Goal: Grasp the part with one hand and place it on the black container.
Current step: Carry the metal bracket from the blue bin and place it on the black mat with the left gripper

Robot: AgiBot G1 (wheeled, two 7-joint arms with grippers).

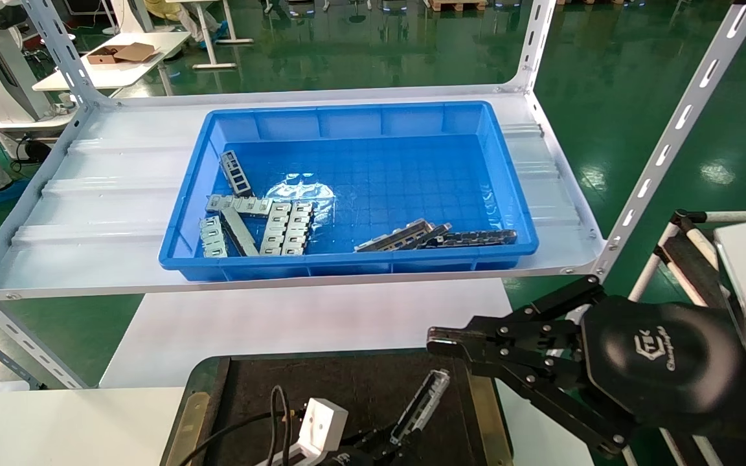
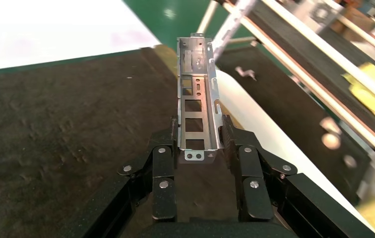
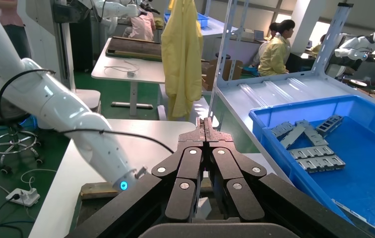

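Observation:
My left gripper (image 1: pixel 396 441) is at the bottom of the head view, over the black container (image 1: pixel 347 388). It is shut on the near end of the part (image 1: pixel 422 402), a slim grey metal trough with rectangular cut-outs. In the left wrist view the fingers (image 2: pixel 161 148) press on both side rims of the part (image 2: pixel 197 99), which points away over the dark container floor (image 2: pixel 51 129) towards its right edge. I cannot tell whether the part touches the floor. My right gripper (image 1: pixel 439 339) is shut and empty, just right of the container; its jaws (image 3: pixel 205 125) are closed.
A blue plastic bin (image 1: pixel 347 265) stands on the white shelf (image 1: pixel 107 194) beyond the container. It holds several grey parts (image 1: pixel 438 236) and pale ladder-like plates (image 1: pixel 285 226). Slotted shelf posts (image 1: pixel 671 136) rise at the right. A white table (image 1: pixel 295 323) lies under the shelf.

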